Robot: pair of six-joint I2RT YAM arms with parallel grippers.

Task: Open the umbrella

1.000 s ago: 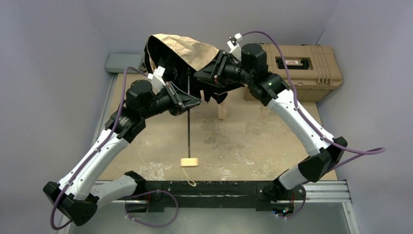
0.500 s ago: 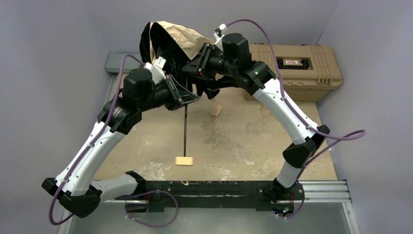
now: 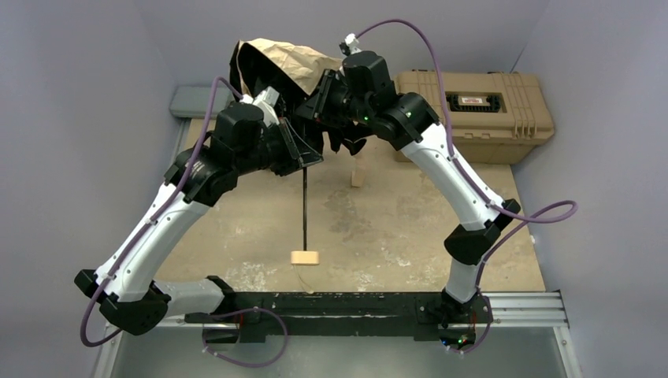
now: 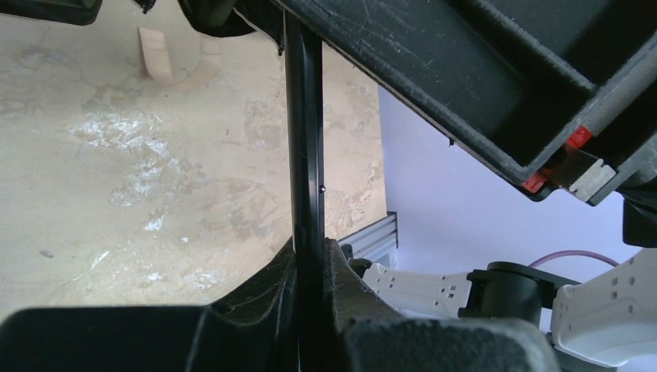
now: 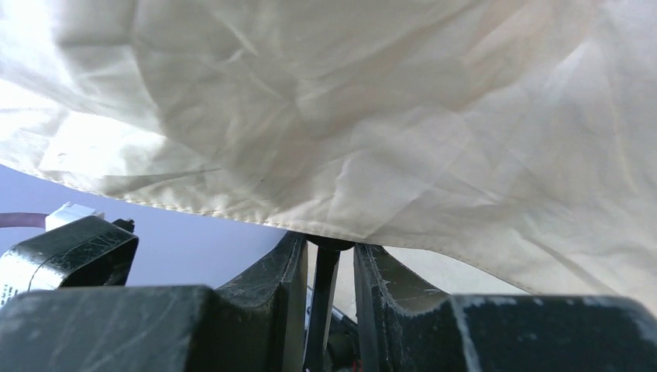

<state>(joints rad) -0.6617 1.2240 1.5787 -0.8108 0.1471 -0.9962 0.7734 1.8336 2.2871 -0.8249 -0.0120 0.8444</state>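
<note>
Top cam: the umbrella (image 3: 291, 61) was bunched up just above both claws, its shaft (image 3: 304, 205) running down from the left claw (image 3: 309, 157) to the handle (image 3: 305, 257). The right claw (image 3: 319, 104) was tucked under the fabric. Left wrist cam: that claw was clamped tight on the shaft. Right wrist cam: the fingers (image 5: 271, 302) sat slightly apart either side of the shaft, fabric right above them.
</note>
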